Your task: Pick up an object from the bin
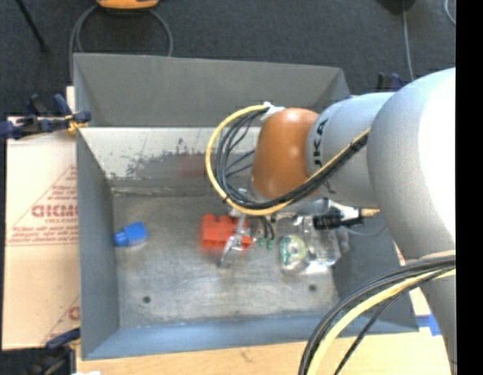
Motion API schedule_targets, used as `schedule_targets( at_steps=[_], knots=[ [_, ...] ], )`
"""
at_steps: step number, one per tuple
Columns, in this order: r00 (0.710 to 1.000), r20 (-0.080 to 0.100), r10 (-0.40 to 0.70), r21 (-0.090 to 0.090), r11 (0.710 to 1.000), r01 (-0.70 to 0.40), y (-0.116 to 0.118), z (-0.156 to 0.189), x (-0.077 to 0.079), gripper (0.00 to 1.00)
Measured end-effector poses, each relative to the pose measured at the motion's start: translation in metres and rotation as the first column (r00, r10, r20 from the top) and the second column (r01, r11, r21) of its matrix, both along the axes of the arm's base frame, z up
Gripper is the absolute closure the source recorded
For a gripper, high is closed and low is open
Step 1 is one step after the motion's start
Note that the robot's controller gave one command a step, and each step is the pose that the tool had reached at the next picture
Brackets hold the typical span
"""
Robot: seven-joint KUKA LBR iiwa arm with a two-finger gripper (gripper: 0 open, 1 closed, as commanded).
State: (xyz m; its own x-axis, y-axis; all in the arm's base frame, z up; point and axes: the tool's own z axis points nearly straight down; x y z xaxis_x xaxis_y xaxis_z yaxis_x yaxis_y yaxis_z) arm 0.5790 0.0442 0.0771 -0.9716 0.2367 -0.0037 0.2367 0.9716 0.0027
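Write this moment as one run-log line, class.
claw: at orange block, mid-bin | blue piece: left floor, apart | grasp: cannot tell

The pale grey arm [406, 155] comes in from the right of the view and bends downward, its wrist capped by an orange cover [282, 162] with yellow and black cables [212, 153] looped beside it. Below the cover the gripper [232, 250] hangs low, pointing down and slightly leftward
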Motion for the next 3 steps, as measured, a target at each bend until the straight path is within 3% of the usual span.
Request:
schedule_targets(
  at_steps=[1, 2, 3],
  knots=[
    [1.0, 0.002, 0.002, -0.001, 1.0, -0.002, -0.001, 0.002, 0.002, 0.0],
    [1.0, 0.003, 0.003, -0.001, 1.0, -0.003, 0.0, 0.004, 0.003, 1.0],
    [1.0, 0.004, 0.005, -0.001, 1.0, -0.005, -0.001, 0.055, 0.006, 1.0]
  ],
)
